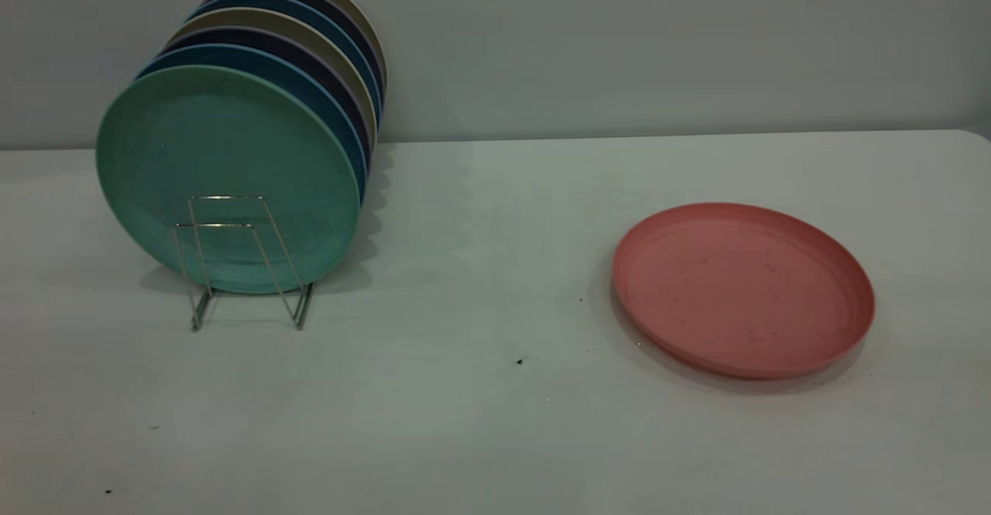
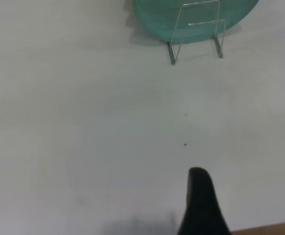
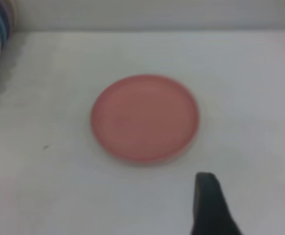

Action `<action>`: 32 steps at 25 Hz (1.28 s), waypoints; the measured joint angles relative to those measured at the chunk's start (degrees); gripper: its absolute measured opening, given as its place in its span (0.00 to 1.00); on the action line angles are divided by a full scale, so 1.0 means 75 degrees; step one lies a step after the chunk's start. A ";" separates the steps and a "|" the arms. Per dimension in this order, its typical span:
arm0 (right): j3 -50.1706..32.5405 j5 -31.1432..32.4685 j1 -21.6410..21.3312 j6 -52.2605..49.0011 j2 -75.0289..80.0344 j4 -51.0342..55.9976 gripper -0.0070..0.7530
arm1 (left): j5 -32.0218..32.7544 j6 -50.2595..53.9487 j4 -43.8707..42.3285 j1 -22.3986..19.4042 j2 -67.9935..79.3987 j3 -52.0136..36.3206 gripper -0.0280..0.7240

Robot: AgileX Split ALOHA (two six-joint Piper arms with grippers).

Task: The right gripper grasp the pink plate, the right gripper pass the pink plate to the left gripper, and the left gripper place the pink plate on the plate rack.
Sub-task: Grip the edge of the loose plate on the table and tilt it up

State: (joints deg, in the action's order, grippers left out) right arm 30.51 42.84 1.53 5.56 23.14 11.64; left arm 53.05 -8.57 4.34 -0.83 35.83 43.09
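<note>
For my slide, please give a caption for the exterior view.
Pink plate flat on table; mint-green plate fronts the filled plate rack.

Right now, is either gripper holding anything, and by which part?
Nothing is held. The pink plate lies flat on the table, untouched by either gripper.

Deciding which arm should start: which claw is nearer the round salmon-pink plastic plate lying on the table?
Right. The right claw is still high up, facing the round salmon-pink plastic plate; the left claw faces the silver wire plate rack, with no pink plate in its view.
</note>
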 joint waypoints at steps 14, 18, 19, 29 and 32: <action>0.0386 -0.1787 0.0000 0.3020 0.5394 0.3673 0.65 | -0.1674 -0.2288 0.2804 0.0000 0.4055 0.0731 0.76; 0.0537 -0.2415 0.0000 0.4105 0.6782 0.4801 0.65 | -0.1819 -0.3444 0.4142 0.0000 0.5156 0.0935 0.76; 0.0609 -0.2437 0.0000 0.4305 0.7108 0.4976 0.65 | -0.1821 -0.3667 0.4495 0.0000 0.5462 0.1023 0.76; 0.2383 -0.1948 -0.0768 0.5114 1.0628 0.5494 0.64 | -0.1824 -0.4359 0.5425 0.1057 0.7918 0.2552 0.76; 0.3037 -0.1528 -0.1254 0.5268 1.1455 0.5534 0.62 | -0.1920 -0.4364 0.5457 0.1517 0.8516 0.3031 0.76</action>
State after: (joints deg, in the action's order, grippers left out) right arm 53.28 31.38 -7.88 45.07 109.05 53.14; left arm 38.65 -41.30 45.27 10.55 99.71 65.82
